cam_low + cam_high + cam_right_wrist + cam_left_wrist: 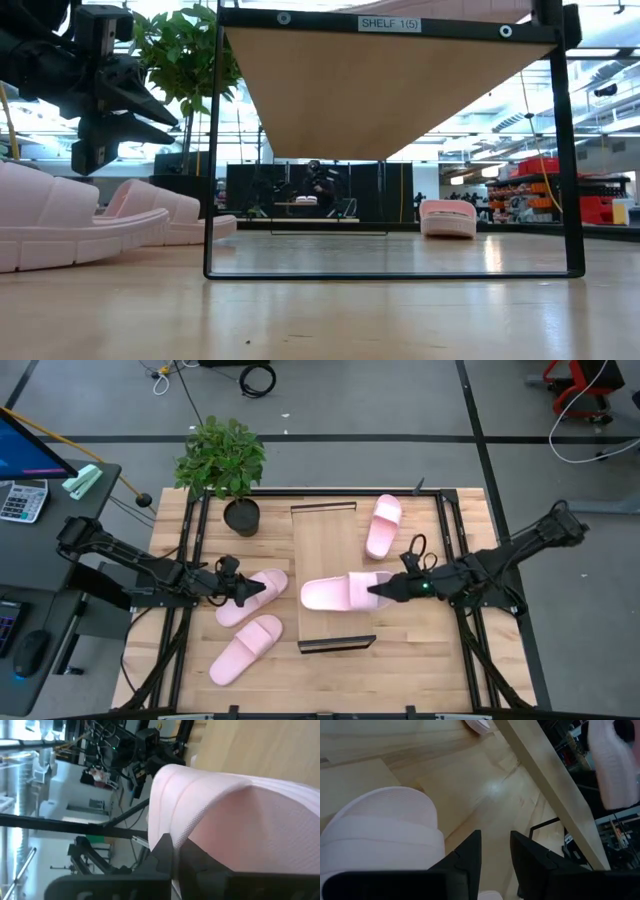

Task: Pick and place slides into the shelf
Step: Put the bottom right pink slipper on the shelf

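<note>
Wooden tabletop (400, 660) fills the high view, with a potted plant (222, 460) at its far left corner. A long shelf board (328, 540) stands over the middle of the table. One slide (346, 592) lies across the board, its end pinched by the right gripper (378, 590), whose fingers are closed on it. A second slide (383, 525) lies on the table just right of the board. Two more slides (246, 648) lie left of the board; the left gripper (262, 589) hovers over the farther one, fingers parted a little and gripping nothing.

At table level, the board's underside (385, 90) spans a black frame (212, 150) labelled SHELF. The two left slides (70, 225) sit at the left, with the left gripper (140, 115) above them. Another slide (448, 217) rests far back on the table.

From the left wrist, two dark fingers (467, 857) stand slightly apart above bare wood, beside a pink slide (385, 830).

From the right wrist, the dark fingers (165, 852) clamp the edge of the pink slide (240, 820).
</note>
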`<action>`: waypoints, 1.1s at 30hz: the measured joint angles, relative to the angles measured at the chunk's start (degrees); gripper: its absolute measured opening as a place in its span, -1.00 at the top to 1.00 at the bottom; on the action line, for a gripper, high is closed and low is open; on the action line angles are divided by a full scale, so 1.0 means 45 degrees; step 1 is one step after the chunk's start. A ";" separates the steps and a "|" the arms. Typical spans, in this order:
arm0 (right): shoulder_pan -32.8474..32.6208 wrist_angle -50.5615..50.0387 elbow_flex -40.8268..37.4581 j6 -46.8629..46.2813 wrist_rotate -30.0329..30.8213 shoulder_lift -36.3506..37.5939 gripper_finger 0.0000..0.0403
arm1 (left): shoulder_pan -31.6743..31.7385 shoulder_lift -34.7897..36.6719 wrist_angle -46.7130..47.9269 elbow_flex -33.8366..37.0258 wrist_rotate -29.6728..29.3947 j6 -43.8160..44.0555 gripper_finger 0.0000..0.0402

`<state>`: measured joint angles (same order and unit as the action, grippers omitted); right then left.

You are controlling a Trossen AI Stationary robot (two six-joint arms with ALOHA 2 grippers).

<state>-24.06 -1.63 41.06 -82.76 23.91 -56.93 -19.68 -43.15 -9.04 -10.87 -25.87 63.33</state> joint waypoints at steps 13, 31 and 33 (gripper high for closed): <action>-0.1047 -0.0227 0.0000 -0.1274 0.0329 -0.0775 0.97 | 0.0000 0.0005 0.0000 0.0000 0.0000 -0.0219 0.47; -0.1276 0.1022 0.0000 -0.1029 0.0018 -0.1369 0.97 | -0.0004 0.0002 -0.0005 0.0000 0.0000 -0.0242 0.47; -0.1276 0.0986 0.0000 -0.1039 -0.0090 -0.1370 0.97 | -0.0004 0.0005 -0.0005 0.0000 0.0001 -0.0243 0.47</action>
<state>-29.80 2.81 41.06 -87.44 23.50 -63.09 -19.70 -43.13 -9.06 -10.87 -25.86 62.24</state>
